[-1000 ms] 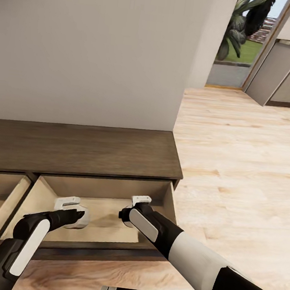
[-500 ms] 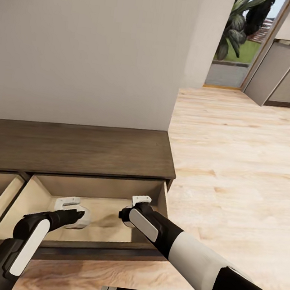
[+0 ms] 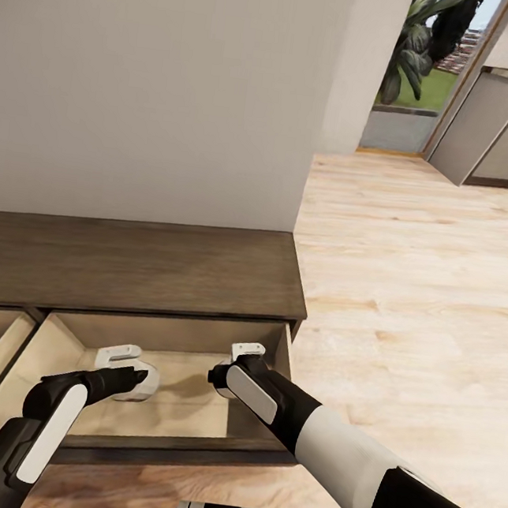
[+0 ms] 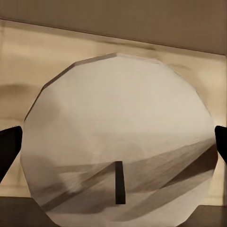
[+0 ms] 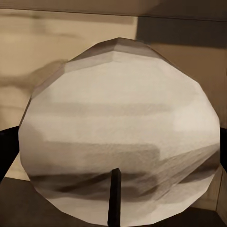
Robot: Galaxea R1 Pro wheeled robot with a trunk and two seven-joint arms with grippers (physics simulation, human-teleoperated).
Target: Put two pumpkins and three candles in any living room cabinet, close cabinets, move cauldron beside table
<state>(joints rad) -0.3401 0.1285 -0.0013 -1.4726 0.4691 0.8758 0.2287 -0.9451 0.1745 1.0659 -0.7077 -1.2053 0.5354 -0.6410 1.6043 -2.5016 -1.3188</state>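
A candle is clamped in each set of jaws — the left gripper point(image 3: 137, 379) on one candle point(image 4: 118, 142), the right gripper point(image 3: 223, 377) on another point(image 5: 120, 127), both held over the cabinet's point(image 3: 133, 267) open drawer point(image 3: 65, 334). Pale, faceted, wick showing. Nothing's been released yet; pumpkins, cauldron and closing are judged still pending.

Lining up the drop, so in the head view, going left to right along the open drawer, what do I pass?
Left gripper with its candle → right gripper with the second candle → the open drawer's right wall → wood floor.
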